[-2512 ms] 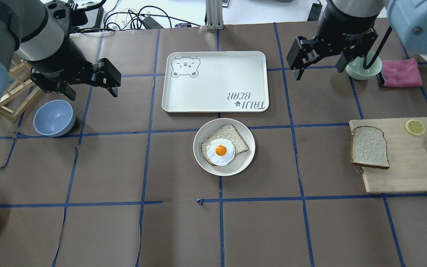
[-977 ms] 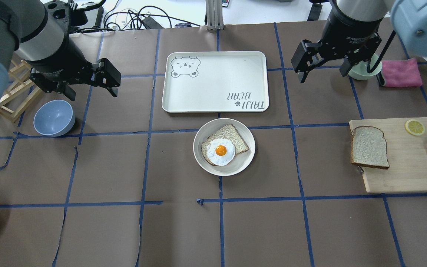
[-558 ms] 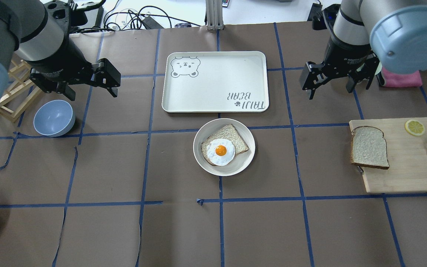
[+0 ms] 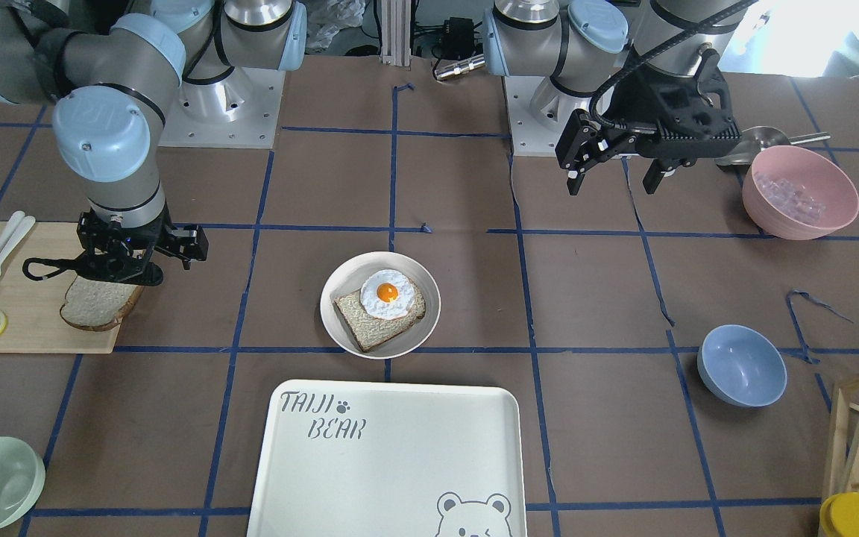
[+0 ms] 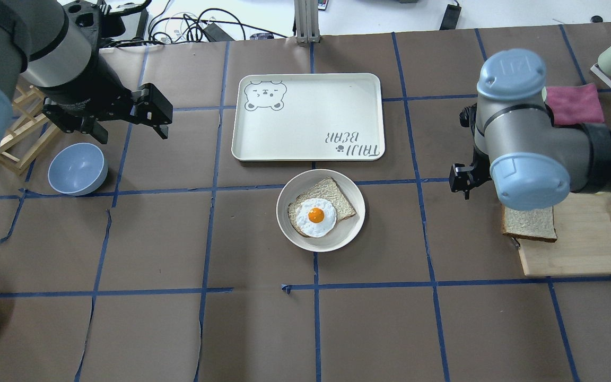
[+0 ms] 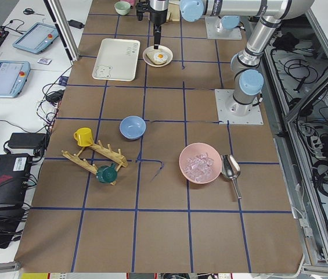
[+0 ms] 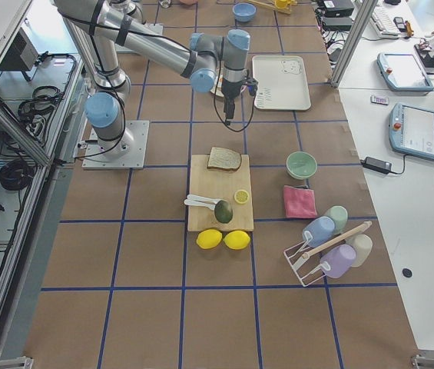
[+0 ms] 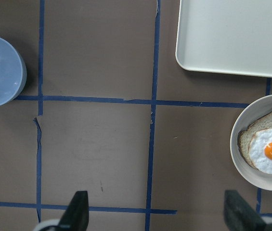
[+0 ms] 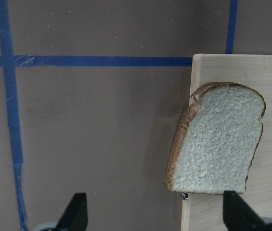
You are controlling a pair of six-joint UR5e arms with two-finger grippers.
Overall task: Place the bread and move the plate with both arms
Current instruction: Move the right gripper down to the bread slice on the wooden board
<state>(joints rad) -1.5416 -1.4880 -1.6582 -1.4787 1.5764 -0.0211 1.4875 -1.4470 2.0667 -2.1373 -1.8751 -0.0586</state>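
**Right arm swings over the bread; left arm holds its place**

Since the earlier frames, the right arm has swung from the far side of the desk, near the pale green bowl, toward the robot. Its elbow and wrist now cover the top of the bread (image 5: 529, 225), which showed whole before. The right gripper (image 9: 155, 214) points down at a slight tilt with its fingers (image 9: 76, 211) wide apart and nothing between them. One finger is over the bare desk (image 5: 263, 329) on the plate's side, the other over the wooden board (image 5: 576, 249).

The bread has not shifted. It lies flat on the board, well apart from the plate (image 5: 348, 233) on the robot's right, and its crust slightly overhangs the board edge that faces the plate.

The plate is where it was, just in front of the white tray (image 5: 311, 116). It carries the egg-topped slice (image 5: 316, 215).

The left gripper (image 5: 133, 135) has not moved. It hangs above the desk, well apart from the plate on the robot's left and near the blue bowl (image 5: 77, 168). Its fingers are spread and empty.
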